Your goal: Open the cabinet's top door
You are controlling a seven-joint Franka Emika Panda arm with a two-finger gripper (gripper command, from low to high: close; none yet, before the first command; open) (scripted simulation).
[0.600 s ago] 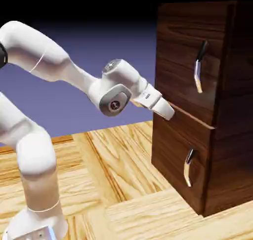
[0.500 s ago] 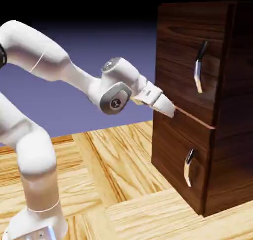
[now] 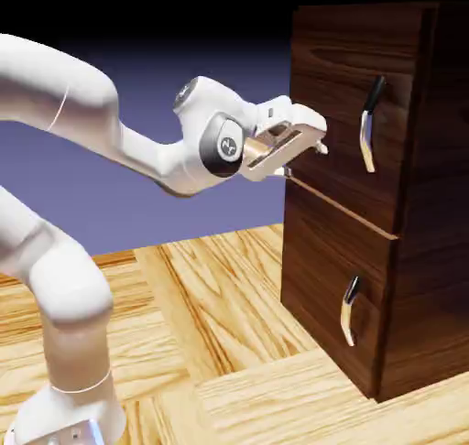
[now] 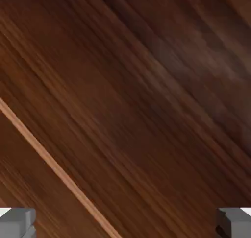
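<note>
Hand spread wide, nothing in it, hovering at the left part of the top door, well left of its curved handle. The cabinet stands at the right on the wooden floor. Up close, dark wood grain fills everything between the fingertips.

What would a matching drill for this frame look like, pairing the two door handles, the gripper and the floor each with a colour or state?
Things:
1. top door handle
2. lower door handle
3. gripper
4. floor

Descriptions:
A. light wood planks
B. black at the top, silver-tan below
C. open, close to the top door, holding nothing
D. all silver

Pairs: 1-B, 2-D, 3-C, 4-A
</note>
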